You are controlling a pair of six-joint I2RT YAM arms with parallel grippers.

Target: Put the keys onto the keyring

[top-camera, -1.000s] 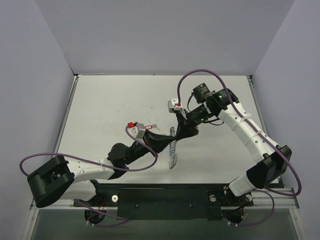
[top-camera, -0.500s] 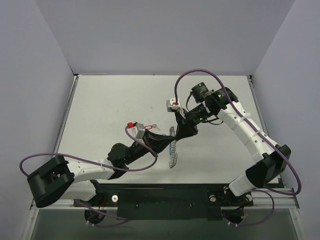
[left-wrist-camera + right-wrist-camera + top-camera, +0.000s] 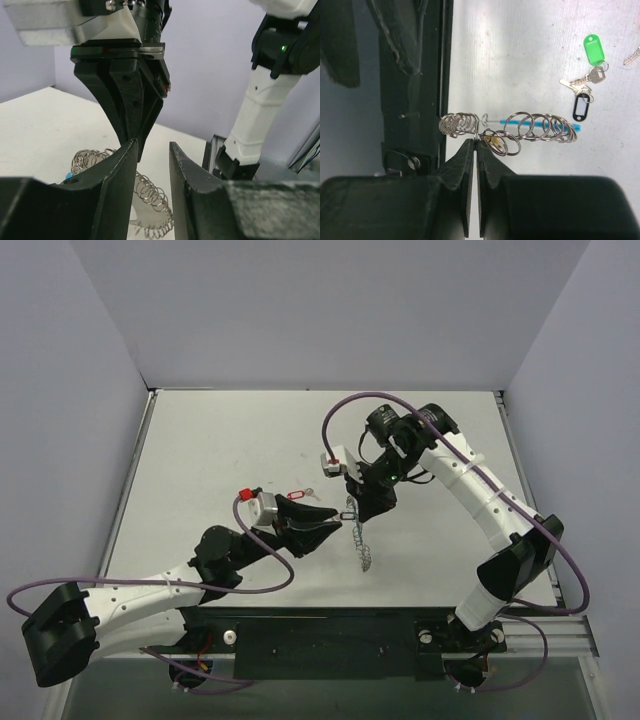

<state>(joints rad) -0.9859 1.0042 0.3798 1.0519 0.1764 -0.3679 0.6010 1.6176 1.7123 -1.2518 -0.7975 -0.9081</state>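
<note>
Stretching out as a long, loose spring of silvery wire loops, the keyring (image 3: 520,127) hangs from the right claw above the white tabletop (image 3: 220,440) in front of the two arms, with a bright blue curved piece (image 3: 567,128) at one end and tighter coils bunched at the other. A scrap of yellow (image 3: 492,140) shows among the loops near the middle, too hidden to say more of it. The right claw (image 3: 476,142) reaches down at a slant onto the keyring, its two black fingers pressed together on a single strand of wire between the tight coils and the wider ones. Beyond the keyring's blue end lie the green-tagged key (image 3: 594,50) and, nearer the keyring, the black-tagged key (image 3: 581,107), whose tag has a pale window; any lettering on the tags is too small to read. A red-tagged key (image 3: 297,494) rests on the tabletop to the left of the keyring, apart from it. The left claw (image 3: 152,150) sits high just beside the keyring on that same side, its fingers parted by a narrow gap with nothing between them, their tips pointing at the right claw.
</note>
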